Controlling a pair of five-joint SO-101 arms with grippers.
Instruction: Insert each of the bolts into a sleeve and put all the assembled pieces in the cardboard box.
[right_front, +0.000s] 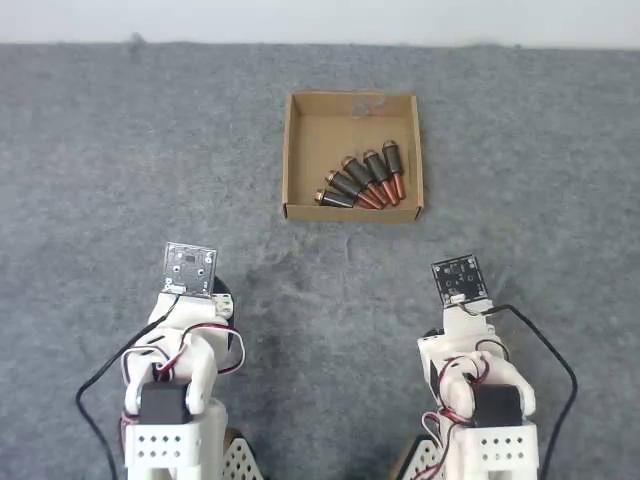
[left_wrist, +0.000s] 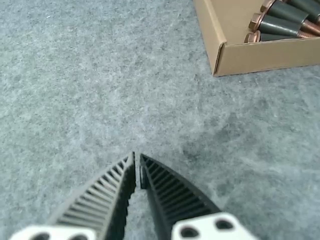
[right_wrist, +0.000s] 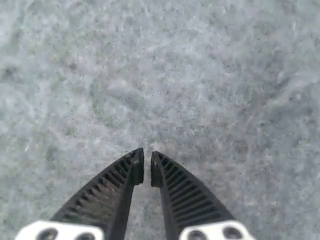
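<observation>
Black ribbed left gripper (left_wrist: 136, 159) and right gripper (right_wrist: 147, 157) hang pressed together, empty, over the grey felt counter (right_front: 120, 150). Copper-tipped dark grey assembled pieces (right_front: 362, 183) lie side by side in the shallow cardboard box (right_front: 350, 212). The task looks finished, so the best move is to leave the box undisturbed. White left arm (right_front: 180, 360) and right arm (right_front: 470, 375) sit folded back, well apart from it.

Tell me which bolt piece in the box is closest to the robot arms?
The leftmost assembled piece, lying along the cardboard box's front wall; the other four lie farther back.
</observation>
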